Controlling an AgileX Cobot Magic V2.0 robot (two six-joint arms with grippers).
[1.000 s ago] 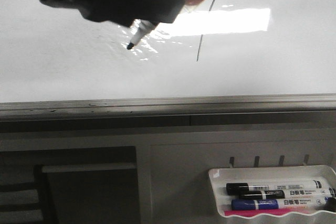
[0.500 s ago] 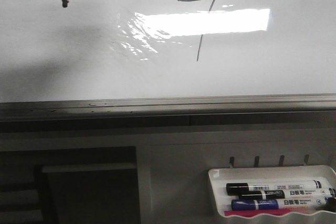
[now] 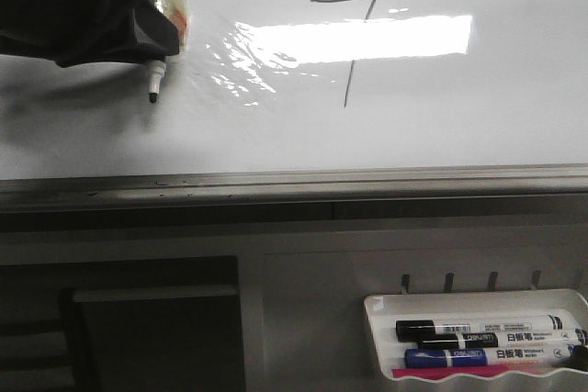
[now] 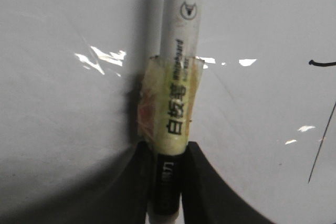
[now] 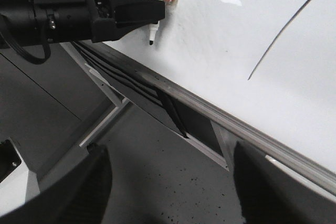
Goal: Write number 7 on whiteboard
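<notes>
My left claw (image 3: 152,39) is clamped on the marker (image 4: 176,114), tip pointing down above the whiteboard's (image 3: 459,135) bottom edge. The number 7 (image 3: 354,39) sits finished above the board's bottom edge, off to my marker's right, stem slanting down. My right claw (image 5: 168,192) hangs wide open, holding nothing.

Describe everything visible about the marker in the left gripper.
The marker has a white barrel printed with black text, yellowish tape wrapped round its middle, and a dark band lower down. The left gripper has its black fingers clamped on it. It is uncapped, its black tip pointing down in front of the whiteboard, left of the 7. Whether the tip touches is unclear.
</notes>
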